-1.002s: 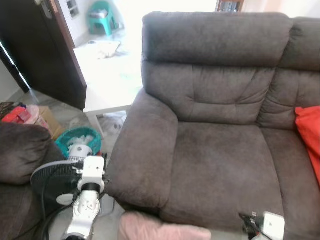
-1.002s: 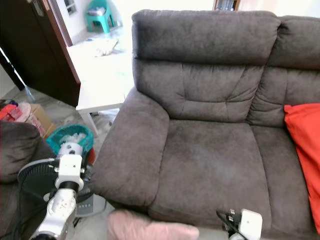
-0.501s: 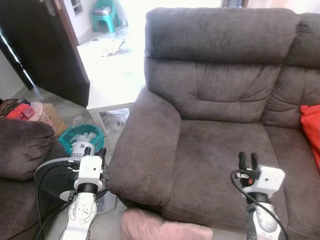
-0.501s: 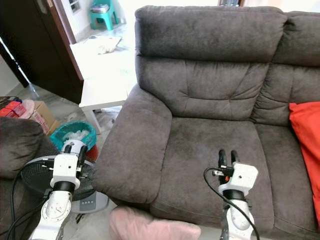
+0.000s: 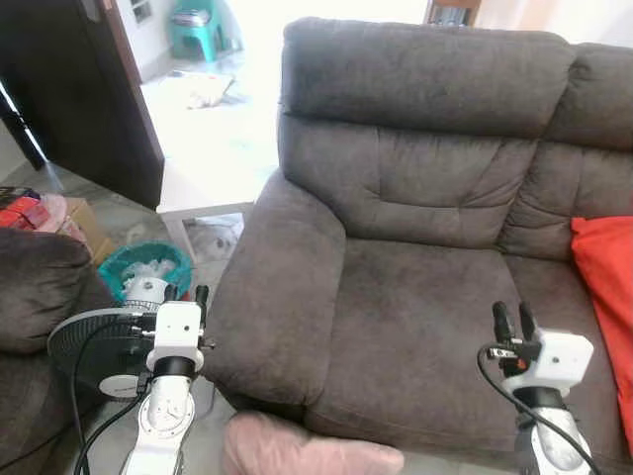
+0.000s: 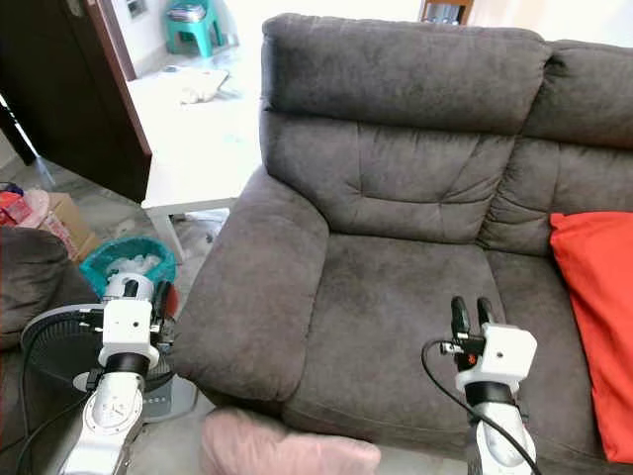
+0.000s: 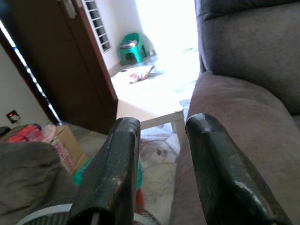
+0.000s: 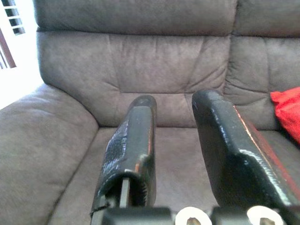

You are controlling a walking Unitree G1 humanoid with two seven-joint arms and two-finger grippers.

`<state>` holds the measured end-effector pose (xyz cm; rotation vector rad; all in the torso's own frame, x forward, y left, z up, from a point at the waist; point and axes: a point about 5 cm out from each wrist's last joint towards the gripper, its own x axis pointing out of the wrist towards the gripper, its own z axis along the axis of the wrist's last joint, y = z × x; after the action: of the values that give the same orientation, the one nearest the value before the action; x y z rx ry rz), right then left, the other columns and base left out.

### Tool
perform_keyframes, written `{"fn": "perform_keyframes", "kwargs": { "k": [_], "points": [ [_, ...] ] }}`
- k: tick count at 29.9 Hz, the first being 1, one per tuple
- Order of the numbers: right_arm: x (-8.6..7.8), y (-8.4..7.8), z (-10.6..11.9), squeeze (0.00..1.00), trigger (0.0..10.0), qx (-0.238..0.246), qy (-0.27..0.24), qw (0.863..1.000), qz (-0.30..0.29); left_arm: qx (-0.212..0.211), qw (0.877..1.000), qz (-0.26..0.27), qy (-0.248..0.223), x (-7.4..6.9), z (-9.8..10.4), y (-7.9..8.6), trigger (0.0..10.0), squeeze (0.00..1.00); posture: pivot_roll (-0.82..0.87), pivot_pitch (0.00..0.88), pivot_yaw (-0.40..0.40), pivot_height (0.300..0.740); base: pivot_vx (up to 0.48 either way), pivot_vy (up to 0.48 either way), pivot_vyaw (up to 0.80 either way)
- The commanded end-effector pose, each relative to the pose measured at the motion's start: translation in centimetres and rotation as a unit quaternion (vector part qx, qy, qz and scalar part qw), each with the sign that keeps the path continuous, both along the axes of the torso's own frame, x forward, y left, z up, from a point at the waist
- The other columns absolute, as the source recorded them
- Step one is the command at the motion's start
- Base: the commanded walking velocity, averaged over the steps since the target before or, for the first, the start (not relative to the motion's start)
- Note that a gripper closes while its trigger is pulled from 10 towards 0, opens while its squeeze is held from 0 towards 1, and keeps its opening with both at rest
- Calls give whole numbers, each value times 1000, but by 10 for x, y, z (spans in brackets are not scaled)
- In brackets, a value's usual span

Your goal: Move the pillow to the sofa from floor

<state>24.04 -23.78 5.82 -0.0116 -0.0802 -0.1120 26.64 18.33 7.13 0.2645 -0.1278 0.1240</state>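
A pale pink pillow lies on the floor against the front of the dark grey sofa, at the bottom edge of the eye views, partly cut off. My left gripper is raised beside the sofa's armrest, above the fan, its fingers open with nothing between them. My right gripper hovers over the front of the seat cushion, fingers open and pointing at the backrest. Neither gripper touches the pillow.
A red cushion rests on the sofa's right seat. A black floor fan, a teal bin and a white low table stand left of the sofa. Another dark armchair is at far left.
The right arm rose into view over the seat, then shifted slightly right. The camera moved a little; the pillow stays on the floor.
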Motion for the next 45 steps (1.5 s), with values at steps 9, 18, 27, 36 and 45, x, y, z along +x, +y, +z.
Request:
{"fn": "perform_keyframes", "kwargs": {
  "k": [9, 18, 27, 36, 45],
  "points": [
    [17, 15, 13, 0, 10000, 18, -20, 1000, 15, 17, 1000, -15, -7, 0, 9, -2, 10000, 0, 101, 23, -47, 740, 0, 0, 0],
    [14, 12, 15, 0, 10000, 16, -20, 1000, 16, 11, 1000, -9, -9, -1, 12, -1, 10000, 0, 101, 37, -58, 740, 0, 0, 0],
    [15, 18, 23, 0, 10000, 15, -31, 999, 16, 7, 1000, -6, -7, 0, 13, 3, 10000, 0, 72, 24, -30, 740, 0, 0, 0],
    [10, 19, 21, 0, 10000, 18, -30, 999, 5, 9, 1000, -17, -3, 2, 15, 4, 10000, 0, 43, 5, 4, 740, 0, 0, 0],
    [6, 17, 19, 0, 10000, 6, -17, 1000, 2, 6, 1000, -22, 2, -1, 13, 3, 10000, 0, 29, 0, 10, 740, 0, 0, 0]
  ]
}}
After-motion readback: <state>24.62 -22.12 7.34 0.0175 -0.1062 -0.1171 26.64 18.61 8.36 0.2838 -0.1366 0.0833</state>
